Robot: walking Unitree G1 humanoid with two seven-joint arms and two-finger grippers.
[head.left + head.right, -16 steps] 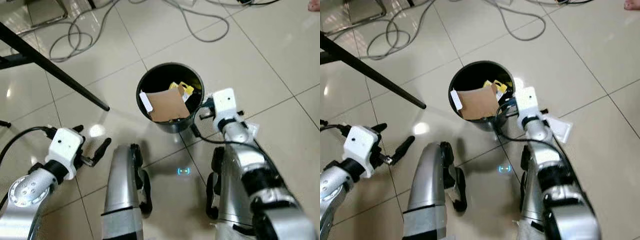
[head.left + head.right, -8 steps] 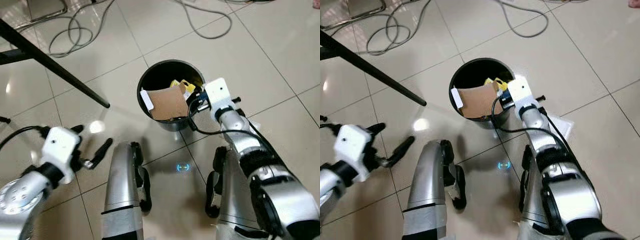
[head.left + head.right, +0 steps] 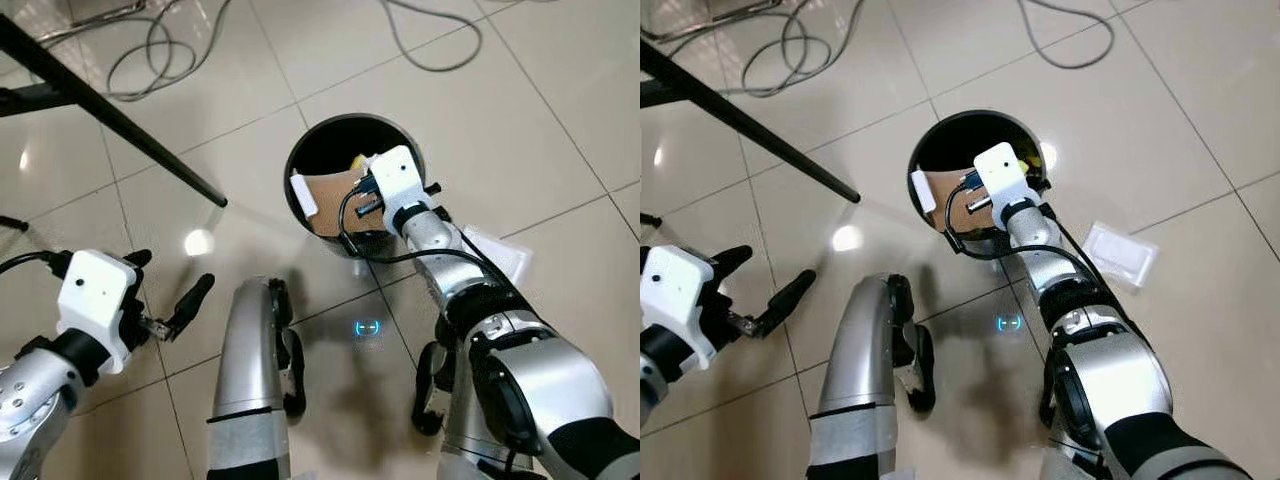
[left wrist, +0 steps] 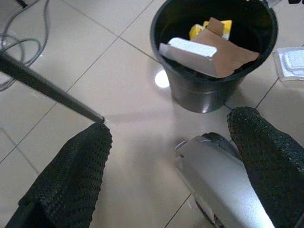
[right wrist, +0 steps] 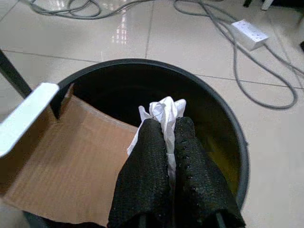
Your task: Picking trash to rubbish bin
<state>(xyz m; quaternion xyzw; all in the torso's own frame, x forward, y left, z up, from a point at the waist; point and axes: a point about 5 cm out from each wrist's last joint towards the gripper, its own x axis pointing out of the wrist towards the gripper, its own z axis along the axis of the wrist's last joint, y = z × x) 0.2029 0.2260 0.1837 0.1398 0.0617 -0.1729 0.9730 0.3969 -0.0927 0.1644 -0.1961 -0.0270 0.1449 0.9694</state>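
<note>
Right hand point(image 5: 167, 156) moved over bin point(image 5: 228, 142) — clamped on crumpled tissue point(image 5: 164, 114), sticking out past fingertips; left hand point(image 4: 171, 156) spread, empty.

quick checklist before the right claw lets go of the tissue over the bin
1. Right claw shut on the white tissue: ok, the tissue is pinched between the fingers.
2. Claw over the mouth of the black bin: ok, the wrist view looks straight into it.
3. Room for the tissue: ok, there is dark open space beyond the brown cardboard.
4. Bin upright on the tile floor: ok.
5. Left claw away from the bin: ok, it is open, low at the left.
6. Other trash left on the floor: not ok, a clear plastic packet lies to the right of the bin.
</note>
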